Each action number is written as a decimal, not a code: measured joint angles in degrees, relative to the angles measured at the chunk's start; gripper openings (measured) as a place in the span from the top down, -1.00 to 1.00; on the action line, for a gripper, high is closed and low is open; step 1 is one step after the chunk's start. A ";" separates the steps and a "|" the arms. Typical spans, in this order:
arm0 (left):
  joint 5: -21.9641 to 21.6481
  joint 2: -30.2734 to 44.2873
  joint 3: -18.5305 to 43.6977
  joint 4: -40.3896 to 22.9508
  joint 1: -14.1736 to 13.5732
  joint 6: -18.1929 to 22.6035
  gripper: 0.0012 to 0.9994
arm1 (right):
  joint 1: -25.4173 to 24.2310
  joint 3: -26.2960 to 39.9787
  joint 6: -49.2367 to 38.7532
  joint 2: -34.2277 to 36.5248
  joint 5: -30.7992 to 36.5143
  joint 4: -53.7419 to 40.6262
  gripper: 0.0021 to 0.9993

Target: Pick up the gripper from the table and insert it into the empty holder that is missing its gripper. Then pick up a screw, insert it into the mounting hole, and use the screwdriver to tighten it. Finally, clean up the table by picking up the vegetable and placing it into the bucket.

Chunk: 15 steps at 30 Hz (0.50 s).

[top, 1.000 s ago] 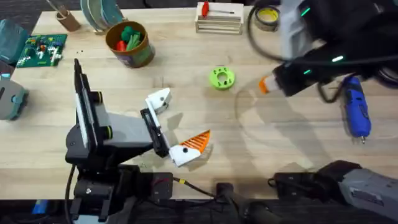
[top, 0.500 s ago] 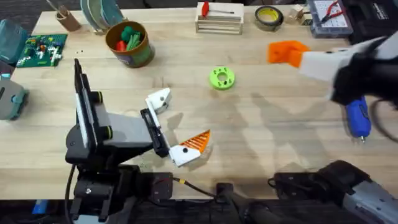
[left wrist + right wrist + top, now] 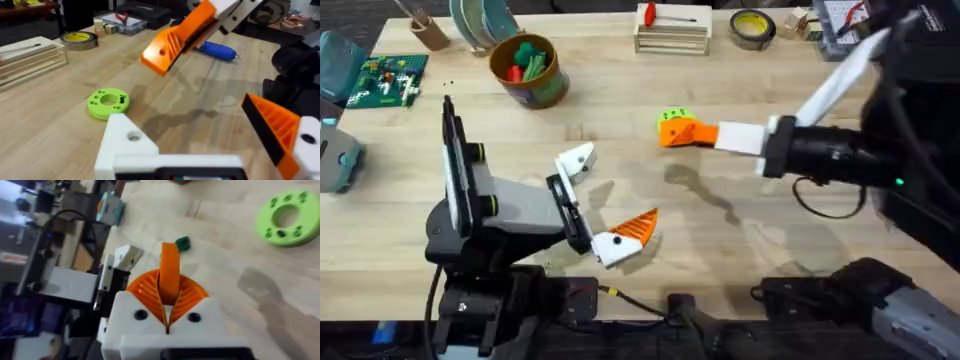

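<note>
Overhead: right gripper [image 3: 672,131] fingers clenched on the gripper [image 3: 169,275], midair above the tabletop [image 3: 770,240] and well apart from the holder [image 3: 576,158] on the left gripper [image 3: 605,200], whose fingers sit released; thin edge pinch could twist at insertion.

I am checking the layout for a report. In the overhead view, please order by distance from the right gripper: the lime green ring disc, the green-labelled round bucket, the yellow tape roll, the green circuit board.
1. Lime green ring disc: directly behind the right gripper.
2. Yellow tape roll: far edge, to the right.
3. Green-labelled round bucket: far left of centre.
4. Green circuit board: far left edge.
</note>
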 joint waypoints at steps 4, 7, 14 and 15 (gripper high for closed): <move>0.49 0.00 0.00 -0.07 0.00 -0.86 -0.99 | 0.65 -0.05 5.08 6.15 -6.04 6.91 0.99; 0.92 -0.01 0.00 -0.15 0.00 -1.15 -0.99 | 1.24 -0.05 8.75 11.95 -10.88 13.16 0.99; 1.15 0.00 0.00 -0.20 0.00 -1.27 -0.99 | 2.03 -0.07 17.07 25.45 -23.06 30.85 0.99; 1.15 0.00 0.00 -0.20 0.00 -1.27 -0.99 | 2.03 -0.08 18.06 26.66 -24.44 32.26 0.99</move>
